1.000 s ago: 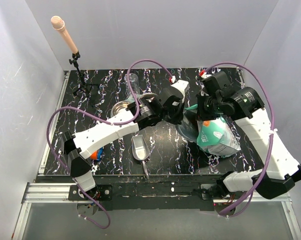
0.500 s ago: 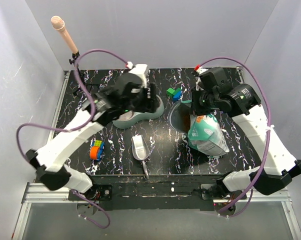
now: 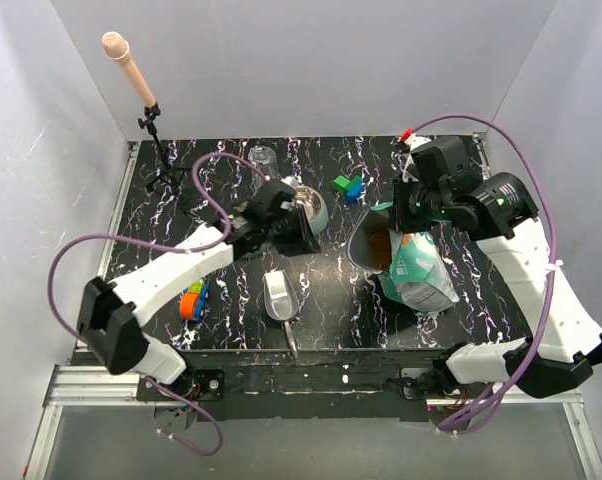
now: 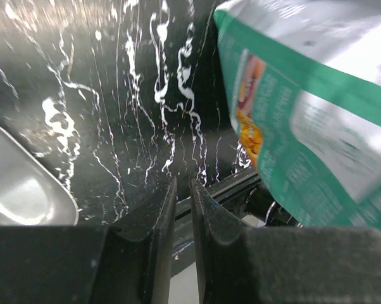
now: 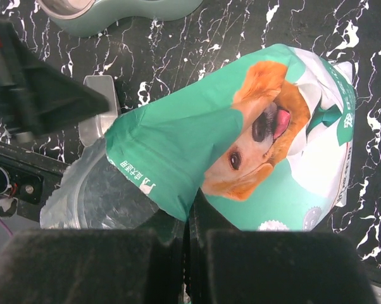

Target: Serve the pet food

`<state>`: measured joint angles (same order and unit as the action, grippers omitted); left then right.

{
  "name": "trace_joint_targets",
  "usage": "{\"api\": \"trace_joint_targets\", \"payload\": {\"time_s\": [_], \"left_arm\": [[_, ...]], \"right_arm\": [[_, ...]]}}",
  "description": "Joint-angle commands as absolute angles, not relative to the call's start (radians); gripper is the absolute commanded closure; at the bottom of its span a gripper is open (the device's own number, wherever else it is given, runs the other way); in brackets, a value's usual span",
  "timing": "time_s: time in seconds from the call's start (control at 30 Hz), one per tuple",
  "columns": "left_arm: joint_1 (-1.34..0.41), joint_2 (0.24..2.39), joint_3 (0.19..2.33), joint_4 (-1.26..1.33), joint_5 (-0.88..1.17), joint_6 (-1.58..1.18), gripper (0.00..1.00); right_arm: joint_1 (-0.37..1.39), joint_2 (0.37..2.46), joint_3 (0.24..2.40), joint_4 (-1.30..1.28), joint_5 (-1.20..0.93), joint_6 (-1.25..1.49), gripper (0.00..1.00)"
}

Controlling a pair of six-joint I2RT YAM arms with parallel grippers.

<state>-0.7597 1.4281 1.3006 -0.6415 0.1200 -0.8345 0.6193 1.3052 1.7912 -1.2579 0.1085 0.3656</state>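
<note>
Top external view: the right end effector (image 5: 185, 218) pinches the bag (image 3: 423, 275) rim, seemingly to expose the pet food (image 3: 379, 243), while the left end effector (image 4: 183, 185), narrowly parted and empty, hovers beside the scoop (image 3: 278, 297).

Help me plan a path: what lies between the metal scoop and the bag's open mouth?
Only bare marbled tabletop between scoop and bag; the top view shows it.

Soft, even light from above fills the overhead view, leaving faint shadows on the glossy black bench (image 3: 331, 290). The left wrist view is smeared by motion, the bag (image 4: 317, 114) blurred, glare at far left. The right wrist view is sharp, only the dark left gripper out of focus.
</note>
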Motion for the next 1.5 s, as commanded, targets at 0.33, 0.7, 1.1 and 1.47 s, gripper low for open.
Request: {"api": "trace_joint_targets", "payload": {"time_s": [0.33,0.7,1.1,1.47], "left_arm": [[-1.017,1.684,1.12,-0.204,0.032,-1.4,0.86],[-1.071,2.064,1.302,0.08,0.015,-1.537,0.89],[-1.011,2.505,2.026,0.049,-0.017,-1.428,0.91],[-0.9,2.061,1.695,-0.542,0.166,-0.86,0.77]], "right_arm": [[0.623,1.218,1.798,-1.124,0.063,0.321,0.99],[0.624,1.253,1.873,-1.187,0.047,0.339,0.99],[0.624,1.344,1.949,-1.267,0.213,0.235,0.99],[0.589,1.174,1.47,-0.97,0.206,0.232,0.99]]}}
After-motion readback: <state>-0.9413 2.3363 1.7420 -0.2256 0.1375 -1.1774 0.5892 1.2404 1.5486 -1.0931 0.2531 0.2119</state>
